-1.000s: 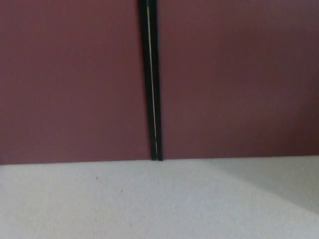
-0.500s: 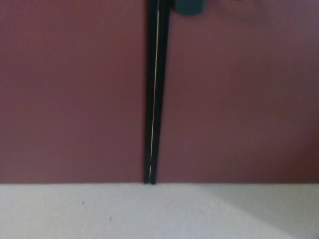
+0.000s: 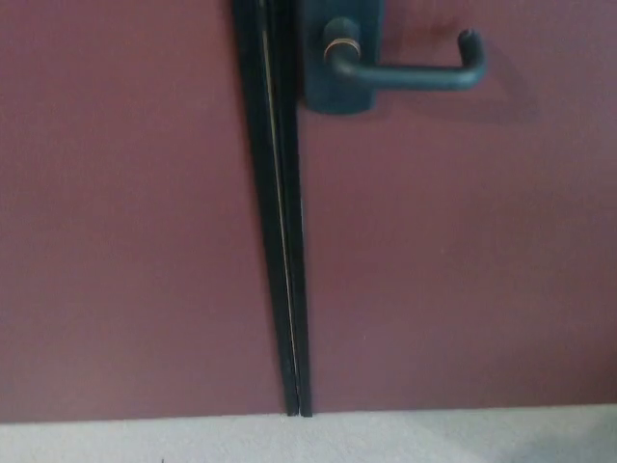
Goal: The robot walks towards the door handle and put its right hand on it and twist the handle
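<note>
Head view shows the door handle (image 3: 410, 72) lying level, its lever running rightward from the backplate (image 3: 339, 58) (top of frame). Neither hand shows, so their states are unknowable.

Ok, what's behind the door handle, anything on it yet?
Behind the handle sits its dark backplate on the maroon door. Nothing rests on the lever. No robot hand is in view. The plate's top is cut off by the frame.

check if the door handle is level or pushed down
Level: the door handle runs roughly horizontal from its backplate toward picture right, with no robot hand on it.
</note>
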Tool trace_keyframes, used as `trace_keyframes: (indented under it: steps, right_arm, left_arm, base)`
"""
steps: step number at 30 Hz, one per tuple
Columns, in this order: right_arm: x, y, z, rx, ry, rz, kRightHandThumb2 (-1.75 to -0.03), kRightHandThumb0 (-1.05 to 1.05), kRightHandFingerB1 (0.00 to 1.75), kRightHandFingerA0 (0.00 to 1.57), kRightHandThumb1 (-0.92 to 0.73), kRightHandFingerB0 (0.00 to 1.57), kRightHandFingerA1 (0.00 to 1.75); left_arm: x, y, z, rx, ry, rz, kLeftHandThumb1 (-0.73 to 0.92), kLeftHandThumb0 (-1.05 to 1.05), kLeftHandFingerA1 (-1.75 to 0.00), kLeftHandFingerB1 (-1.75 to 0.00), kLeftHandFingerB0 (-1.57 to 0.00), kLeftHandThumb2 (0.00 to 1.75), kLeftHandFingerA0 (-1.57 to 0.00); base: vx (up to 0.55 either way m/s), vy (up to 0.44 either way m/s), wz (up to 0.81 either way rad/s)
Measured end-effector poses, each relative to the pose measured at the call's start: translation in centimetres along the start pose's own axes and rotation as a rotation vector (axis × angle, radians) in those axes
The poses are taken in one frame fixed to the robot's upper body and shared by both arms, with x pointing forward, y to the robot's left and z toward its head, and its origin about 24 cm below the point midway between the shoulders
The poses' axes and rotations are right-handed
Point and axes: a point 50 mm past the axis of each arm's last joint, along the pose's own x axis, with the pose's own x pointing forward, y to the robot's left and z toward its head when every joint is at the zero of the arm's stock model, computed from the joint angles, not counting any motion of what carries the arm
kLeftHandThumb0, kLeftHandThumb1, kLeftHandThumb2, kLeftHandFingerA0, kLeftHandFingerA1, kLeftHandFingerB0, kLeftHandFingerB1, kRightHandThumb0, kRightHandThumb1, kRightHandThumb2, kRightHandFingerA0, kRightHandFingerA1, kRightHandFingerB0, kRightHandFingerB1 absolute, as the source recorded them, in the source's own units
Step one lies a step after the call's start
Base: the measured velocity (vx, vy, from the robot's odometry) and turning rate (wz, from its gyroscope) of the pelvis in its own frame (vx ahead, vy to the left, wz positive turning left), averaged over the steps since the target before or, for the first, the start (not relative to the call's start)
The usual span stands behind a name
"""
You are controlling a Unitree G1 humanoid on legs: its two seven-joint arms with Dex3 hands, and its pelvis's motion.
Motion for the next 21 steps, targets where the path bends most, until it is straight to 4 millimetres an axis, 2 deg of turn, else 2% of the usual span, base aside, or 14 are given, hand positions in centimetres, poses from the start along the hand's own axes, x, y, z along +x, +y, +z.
trace_keyframes:
  steps: [4, 7, 13, 14, 21]
  right_arm:
    - [-0.03, 0.04, -0.15, -0.002, 0.008, 0.006, -0.59, -0.24, 0.41, 0.84, -0.62, 0.56, 0.53]
    - [-0.10, 0.34, -0.24, -0.010, 0.013, 0.019, -0.58, -0.28, 0.40, 0.74, -0.62, 0.58, 0.46]
    - [0.07, 0.75, 0.54, -0.038, -0.005, 0.034, -0.58, -0.28, 0.40, 0.74, -0.62, 0.57, 0.46]
    - [0.07, 0.75, 0.54, -0.039, -0.004, 0.035, -0.74, -0.36, 0.50, 0.71, -0.53, 0.52, 0.57]
    - [0.03, 0.84, 0.41, -0.043, 0.002, 0.042, -0.75, -0.38, 0.50, 0.70, -0.53, 0.51, 0.57]
  left_arm:
    - [-0.07, -0.04, -0.31, 0.006, 0.009, -0.002, 0.63, -0.25, -0.50, -0.37, -0.41, 0.59, -0.63]
    - [-0.08, 0.02, -0.33, 0.011, 0.010, -0.001, 0.63, -0.26, -0.46, -0.38, -0.42, 0.59, -0.61]
    - [-0.01, 0.49, 0.09, 0.029, -0.001, 0.009, 0.62, -0.27, -0.46, -0.38, -0.45, 0.59, -0.60]
    - [-0.01, 0.49, 0.10, 0.031, -0.001, 0.008, 0.62, -0.27, -0.46, -0.38, -0.45, 0.59, -0.61]
    - [-0.14, 0.68, -0.36, 0.039, 0.011, 0.011, 0.61, -0.27, -0.46, -0.39, -0.47, 0.58, -0.60]
  base:
    - [0.21, 0.164, -0.14]
    - [0.31, 0.288, 0.06]
    - [0.19, 0.229, -0.08]
    - [0.09, 0.086, -0.03]
    - [0.08, 0.007, 0.01]
